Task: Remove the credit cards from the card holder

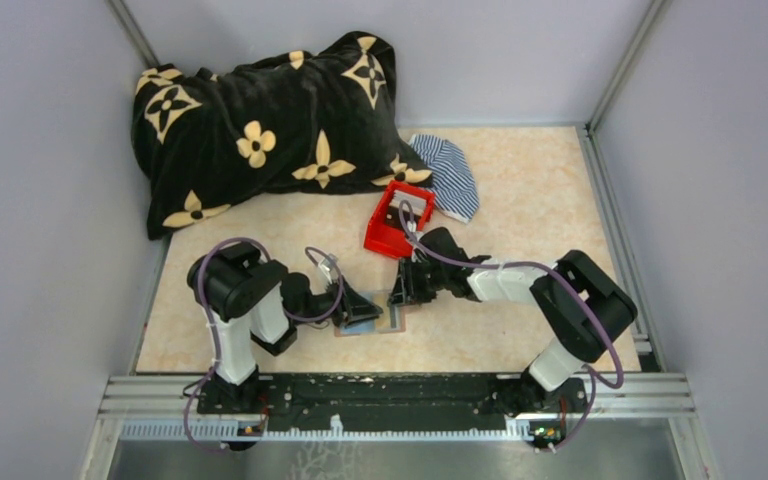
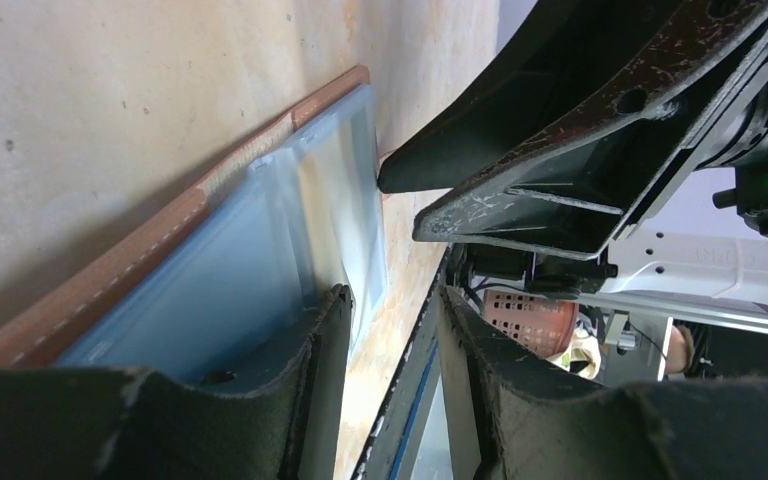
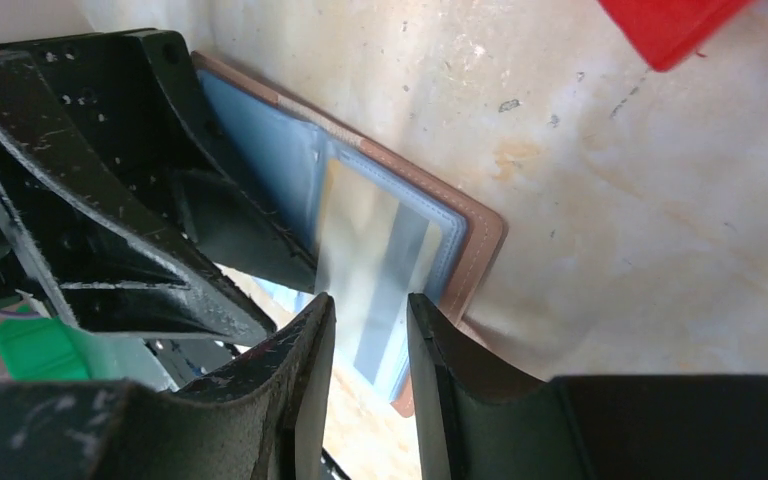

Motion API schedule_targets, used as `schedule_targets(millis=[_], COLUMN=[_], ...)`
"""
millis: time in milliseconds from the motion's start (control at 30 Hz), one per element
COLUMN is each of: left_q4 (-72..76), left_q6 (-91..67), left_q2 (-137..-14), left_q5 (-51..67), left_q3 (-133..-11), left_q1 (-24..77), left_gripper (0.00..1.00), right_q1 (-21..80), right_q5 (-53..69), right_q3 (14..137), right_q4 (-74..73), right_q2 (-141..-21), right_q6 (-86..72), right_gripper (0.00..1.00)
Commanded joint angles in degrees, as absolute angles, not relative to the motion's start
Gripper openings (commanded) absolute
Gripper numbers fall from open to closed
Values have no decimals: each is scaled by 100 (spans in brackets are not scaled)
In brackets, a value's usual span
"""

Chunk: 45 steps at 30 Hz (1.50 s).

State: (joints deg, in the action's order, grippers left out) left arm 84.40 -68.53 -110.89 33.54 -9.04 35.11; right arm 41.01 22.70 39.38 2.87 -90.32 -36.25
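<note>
Two grippers crowd the card holder, open flat on the table right beneath them: your left gripper is released and empty, one finger pressing down on the holder's clear pocket, and your right gripper is released too, grasping nothing, its fingers straddling the near end of the light blue card. Close too shallow and the pads may skid off that slick edge; close too deep and you may pinch pocket film or leather along with it, dragging the whole holder out from under the left finger instead of sliding the card free.
</note>
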Motion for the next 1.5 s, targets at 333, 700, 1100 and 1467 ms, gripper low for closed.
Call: schedule_targets(millis=[333, 700, 1100, 1467], left_q4=[8565, 8648, 8614, 8576], left_q6=[-6738, -6756, -6730, -6724], left_q2=[-11081, -11088, -11059, -11055], left_q5=[3252, 3255, 3267, 3276], left_q3=[-797, -770, -797, -825], left_q1=[3524, 3524, 3526, 3526], left_gripper=[44, 44, 44, 44], right_q1=[4182, 4184, 4149, 4208], right_q5=[2235, 2202, 2148, 2484], right_q3=[3872, 3823, 3799, 3899], right_q4=[493, 499, 354, 569], right_q2=[-8943, -8891, -8864, -9102], right_q6=[-3597, -3617, -3516, -3595], right_gripper=[34, 34, 35, 35])
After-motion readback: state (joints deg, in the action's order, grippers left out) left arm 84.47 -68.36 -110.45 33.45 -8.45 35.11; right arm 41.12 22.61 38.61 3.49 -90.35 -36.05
